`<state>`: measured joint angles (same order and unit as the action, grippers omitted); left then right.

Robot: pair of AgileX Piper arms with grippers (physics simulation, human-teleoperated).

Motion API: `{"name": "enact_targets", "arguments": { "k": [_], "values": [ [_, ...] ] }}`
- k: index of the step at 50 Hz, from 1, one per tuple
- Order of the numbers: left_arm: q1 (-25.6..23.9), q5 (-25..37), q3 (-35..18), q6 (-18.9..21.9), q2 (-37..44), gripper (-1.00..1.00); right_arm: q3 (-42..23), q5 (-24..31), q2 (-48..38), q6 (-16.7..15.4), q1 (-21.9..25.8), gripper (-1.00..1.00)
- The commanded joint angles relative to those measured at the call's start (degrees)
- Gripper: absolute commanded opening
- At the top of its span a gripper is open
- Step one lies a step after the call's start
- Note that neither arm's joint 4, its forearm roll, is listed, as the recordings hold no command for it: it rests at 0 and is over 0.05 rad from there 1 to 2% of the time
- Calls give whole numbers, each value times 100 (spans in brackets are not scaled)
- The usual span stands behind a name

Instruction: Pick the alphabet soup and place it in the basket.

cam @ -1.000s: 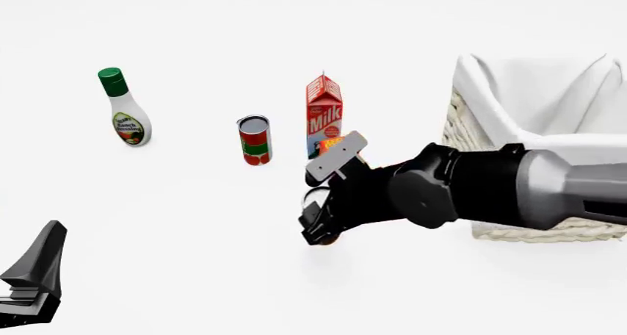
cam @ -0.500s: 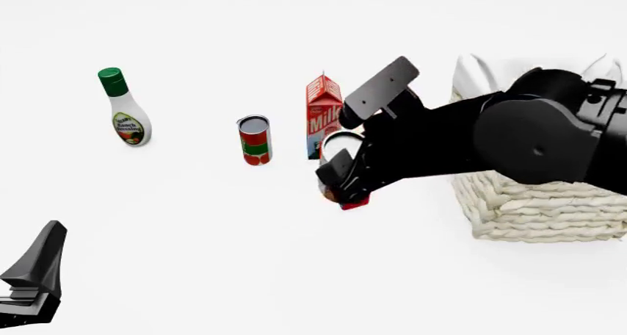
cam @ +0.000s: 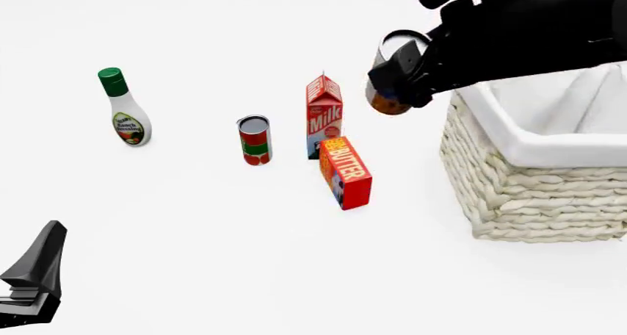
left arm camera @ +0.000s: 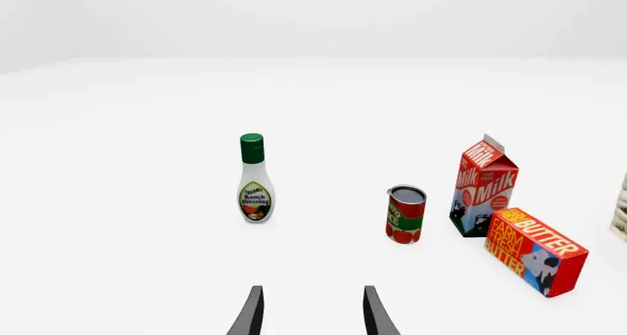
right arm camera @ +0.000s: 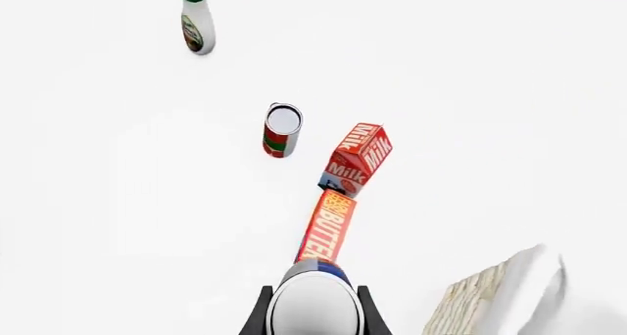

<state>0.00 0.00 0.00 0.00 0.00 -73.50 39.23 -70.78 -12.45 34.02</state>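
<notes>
**Soup can in the air, held by right gripper, beside the basket**

The alphabet soup (cam: 390,78) is off the worktop, clamped between the jaws of the right gripper (cam: 400,76), up toward the far right part of the table. In the front view its silvery lid faces up, and the orange-brown band shows at the lower end; the blue label is mostly hidden behind the black fingers. In the right wrist view the lid (right arm camera: 316,305) fills the gap between the two fingers, with a strip of blue just above it.

The can hangs just left of the basket (cam: 534,188), near its left rim, higher than the white cloth lining. Whether it is over the rim or still outside is hard to tell from this angle.

The basket sits at the right edge of the worktop. Left of it, mid-table, a butter box (cam: 345,172) lies near the milk carton (cam: 324,114), which stands upright behind it. A red-and-green can (cam: 254,139) stands left of the carton, apart from it. A ranch dressing bottle (cam: 123,109) stands upright well toward the far left.

The left gripper (left arm camera: 311,313) sits low at the near left corner, jaws apart, nothing between them.
</notes>
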Motion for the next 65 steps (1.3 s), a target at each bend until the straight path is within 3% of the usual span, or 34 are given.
{"name": "enact_targets", "arguments": {
  "k": [1, 24, 37, 43, 52, 65],
  "values": [
    [0, 0, 0, 0, 0, 100, -663, 315, 92, -105, -484, -100],
    [0, 0, 0, 0, 0, 100, -928, 148, -128, -118, -1677, -100],
    [0, 0, 0, 0, 0, 100, -839, -144, -422, -140, -2306, -100],
    [0, 0, 0, 0, 0, 100, -508, -449, -561, -302, -2763, -100],
    [0, 0, 0, 0, 0, 100, -126, -691, -634, -380, -3139, -100],
    [0, 0, 0, 0, 0, 100, -502, -727, -982, -351, -3504, -100]
  ]
}}
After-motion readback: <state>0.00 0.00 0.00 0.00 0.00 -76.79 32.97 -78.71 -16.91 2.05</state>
